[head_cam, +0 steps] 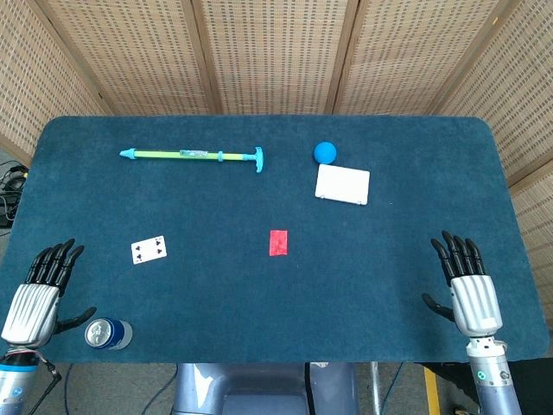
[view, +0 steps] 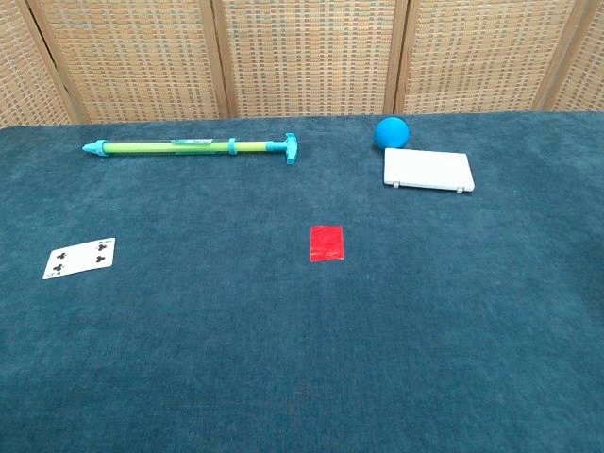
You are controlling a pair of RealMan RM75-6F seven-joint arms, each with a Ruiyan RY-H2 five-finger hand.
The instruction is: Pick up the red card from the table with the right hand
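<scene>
The red card (head_cam: 278,242) lies flat near the middle of the dark blue table (head_cam: 389,285); the chest view shows the same red card (view: 327,243) face up with nothing touching it. My right hand (head_cam: 467,283) hovers over the table's right front edge, fingers spread and holding nothing, well to the right of the card. At the left front edge my left hand (head_cam: 39,294) hovers open in the same way. Neither hand appears in the chest view.
A playing card (head_cam: 149,250) lies left of the red card. A green and blue syringe-like toy (head_cam: 192,156) sits at the back left. A blue ball (head_cam: 325,153) and a white box (head_cam: 342,184) are at the back right. A can (head_cam: 105,333) stands beside my left hand.
</scene>
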